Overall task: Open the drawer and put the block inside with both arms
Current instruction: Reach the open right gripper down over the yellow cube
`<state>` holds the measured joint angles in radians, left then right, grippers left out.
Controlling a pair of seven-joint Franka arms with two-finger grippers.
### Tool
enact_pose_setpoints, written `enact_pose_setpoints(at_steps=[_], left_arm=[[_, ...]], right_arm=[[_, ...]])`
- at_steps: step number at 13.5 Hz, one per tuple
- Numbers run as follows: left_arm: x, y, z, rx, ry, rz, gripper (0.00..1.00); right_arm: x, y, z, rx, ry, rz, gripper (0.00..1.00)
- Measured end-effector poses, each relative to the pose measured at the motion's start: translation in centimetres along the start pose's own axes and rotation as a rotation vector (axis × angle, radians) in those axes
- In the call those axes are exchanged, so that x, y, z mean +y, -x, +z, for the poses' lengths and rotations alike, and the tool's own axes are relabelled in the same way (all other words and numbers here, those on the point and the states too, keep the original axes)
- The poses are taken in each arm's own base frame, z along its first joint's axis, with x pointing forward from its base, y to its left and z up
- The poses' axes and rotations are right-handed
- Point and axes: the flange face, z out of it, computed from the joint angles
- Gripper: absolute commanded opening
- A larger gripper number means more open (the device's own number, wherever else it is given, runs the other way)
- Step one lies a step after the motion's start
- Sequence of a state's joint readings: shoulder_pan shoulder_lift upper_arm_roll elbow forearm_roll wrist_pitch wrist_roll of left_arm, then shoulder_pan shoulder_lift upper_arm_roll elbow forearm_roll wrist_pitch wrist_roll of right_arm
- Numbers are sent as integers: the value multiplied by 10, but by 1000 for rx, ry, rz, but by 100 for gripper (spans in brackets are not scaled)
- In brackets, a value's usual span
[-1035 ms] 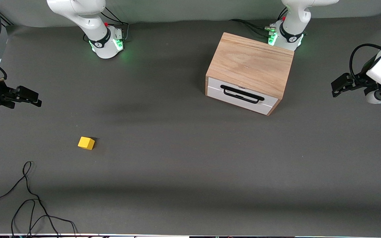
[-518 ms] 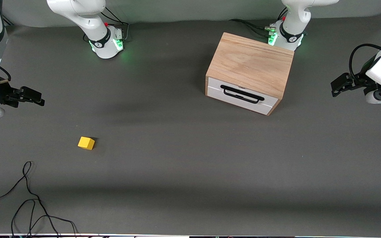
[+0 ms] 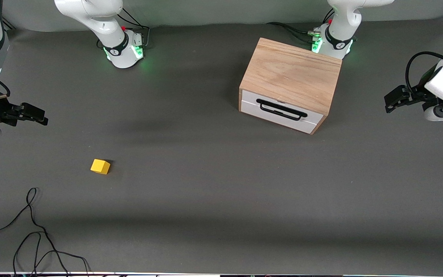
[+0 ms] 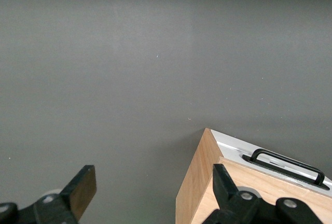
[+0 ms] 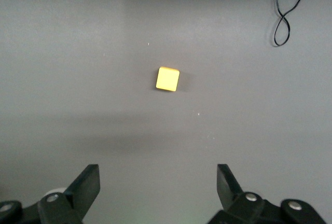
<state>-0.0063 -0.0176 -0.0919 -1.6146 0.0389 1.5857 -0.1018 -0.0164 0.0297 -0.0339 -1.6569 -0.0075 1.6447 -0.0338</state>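
The oak cabinet (image 3: pixel 292 73) stands toward the left arm's end of the table, close to that arm's base. Its white drawer (image 3: pixel 279 111) with a black bar handle (image 3: pixel 281 109) is shut; it also shows in the left wrist view (image 4: pixel 288 164). The yellow block (image 3: pixel 100 166) lies on the grey mat toward the right arm's end, and shows in the right wrist view (image 5: pixel 167 79). My left gripper (image 3: pixel 392 99) hangs open and empty over the mat at the left arm's end, beside the cabinet (image 4: pixel 154 187). My right gripper (image 3: pixel 37 115) is open and empty over the mat at the right arm's end (image 5: pixel 158 182).
A loose black cable (image 3: pixel 33 231) lies on the mat near the front camera at the right arm's end; it also shows in the right wrist view (image 5: pixel 282 19). The arm bases (image 3: pixel 125 50) glow green along the table's back edge.
My right gripper moved a little toward the table's middle and back again. My left gripper barely shifted. The block and drawer have not moved.
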Motion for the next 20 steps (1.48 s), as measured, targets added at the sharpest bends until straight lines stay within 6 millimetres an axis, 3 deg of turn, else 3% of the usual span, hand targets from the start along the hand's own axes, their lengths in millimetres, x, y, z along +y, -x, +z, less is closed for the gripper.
enact_pose_setpoints(at_steps=[8,15,20], left_arm=[[1,0,1,-2,0,1,100],[1,0,1,-2,0,1,100],[1,0,1,-2,0,1,100]], right_arm=[[0,-25,94,33,3,0,100],[0,-58,228,50,6,9,100],[0,-53,310,73,-16,38,100]])
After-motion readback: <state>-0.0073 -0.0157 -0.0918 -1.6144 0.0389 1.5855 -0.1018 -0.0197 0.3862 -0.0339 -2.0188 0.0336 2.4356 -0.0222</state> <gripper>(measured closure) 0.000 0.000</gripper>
